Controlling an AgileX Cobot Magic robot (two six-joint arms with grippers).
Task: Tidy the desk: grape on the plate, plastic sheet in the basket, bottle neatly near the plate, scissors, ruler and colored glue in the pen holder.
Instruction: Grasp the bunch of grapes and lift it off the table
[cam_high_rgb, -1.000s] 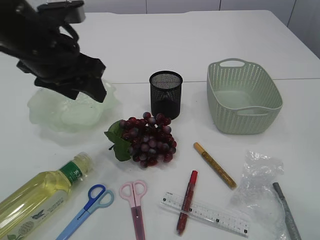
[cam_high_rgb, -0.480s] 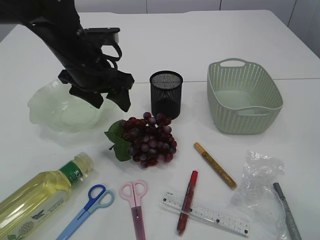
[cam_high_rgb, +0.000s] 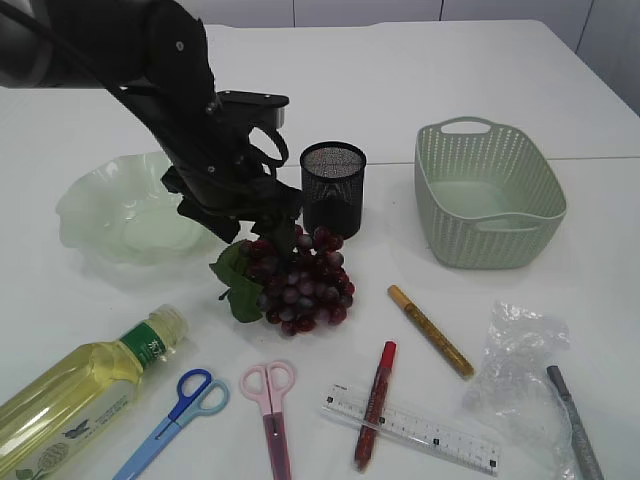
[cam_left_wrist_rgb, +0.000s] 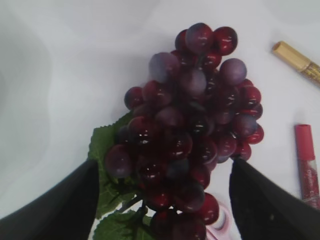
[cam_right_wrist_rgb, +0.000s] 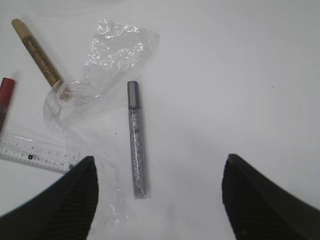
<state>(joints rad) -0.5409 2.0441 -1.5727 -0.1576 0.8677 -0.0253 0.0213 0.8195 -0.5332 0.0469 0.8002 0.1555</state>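
the left gripper (cam_left_wrist_rgb: 162, 200) is held wide open right over the grape (cam_high_rgb: 295, 280), with one finger on each side, and nothing is gripped. the grape is seen on the table (cam_high_rgb: 400, 80), just beside the plate (cam_high_rgb: 130, 210) and in front of the pen holder (cam_high_rgb: 332, 188). the right gripper (cam_right_wrist_rgb: 157, 200) is held wide open too, above the plastic sheet (cam_right_wrist_rgb: 100, 65) and a silver glue pen (cam_right_wrist_rgb: 136, 140), and nothing is held in it.

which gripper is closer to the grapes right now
Left. The left gripper hangs over the grapes, fingers either side. The right gripper is over the silver glue pen.
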